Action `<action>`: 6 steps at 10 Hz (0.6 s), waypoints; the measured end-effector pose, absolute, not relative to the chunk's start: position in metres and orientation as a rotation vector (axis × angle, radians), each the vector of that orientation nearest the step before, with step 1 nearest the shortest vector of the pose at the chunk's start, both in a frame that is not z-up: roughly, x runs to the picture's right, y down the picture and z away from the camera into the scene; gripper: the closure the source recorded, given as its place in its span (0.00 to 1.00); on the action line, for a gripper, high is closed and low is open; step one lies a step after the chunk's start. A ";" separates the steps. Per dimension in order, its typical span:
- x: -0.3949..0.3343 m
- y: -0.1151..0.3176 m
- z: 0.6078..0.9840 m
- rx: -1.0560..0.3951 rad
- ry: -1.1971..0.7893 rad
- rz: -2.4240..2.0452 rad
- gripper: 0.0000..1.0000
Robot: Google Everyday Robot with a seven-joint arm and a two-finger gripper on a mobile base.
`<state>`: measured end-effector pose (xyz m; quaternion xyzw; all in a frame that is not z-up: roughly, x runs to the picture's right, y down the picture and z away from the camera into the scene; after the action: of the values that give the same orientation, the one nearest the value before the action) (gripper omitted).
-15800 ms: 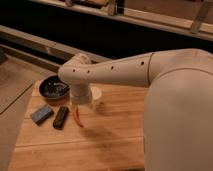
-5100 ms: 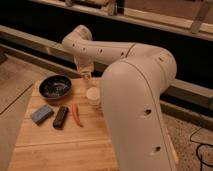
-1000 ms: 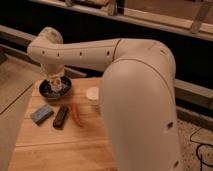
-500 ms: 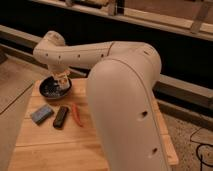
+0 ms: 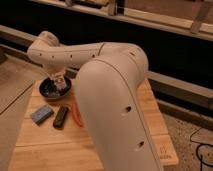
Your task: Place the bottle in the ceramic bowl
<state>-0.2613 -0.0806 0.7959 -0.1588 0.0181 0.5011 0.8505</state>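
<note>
Here the white arm (image 5: 100,65) reaches across from the right and bends down at the far left corner of the wooden table (image 5: 150,120), so that the gripper (image 5: 59,82) hangs right over the ceramic bowl (image 5: 50,90). The bowl is dark and round, sitting near the table's back left edge, and the gripper's lower end is well above rim level, inside the bowl's outline as I see it. Something pale shows right at the gripper's tip, over the bowl's inside; that looks like the bottle (image 5: 61,86), though from here I can't separate it cleanly from the gripper's own parts. Whether it is held or already resting in the bowl, I cannot tell.

In front of the bowl, nearer to me, lie three small things in a row: a blue-grey block (image 5: 42,114) on the left, a black rectangular block (image 5: 61,117) beside it, and a red chili pepper (image 5: 76,115) to the right of that, close to the big white arm segment. All three sit apart from the bowl.
</note>
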 end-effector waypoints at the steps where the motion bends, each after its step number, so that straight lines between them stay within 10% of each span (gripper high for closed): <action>1: -0.263 -0.080 0.800 -0.355 0.026 1.075 1.00; 6: -0.279 -0.084 0.813 -0.408 -0.030 1.080 0.64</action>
<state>-0.2793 -0.0838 0.8126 -0.1930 -0.0142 0.5103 0.8379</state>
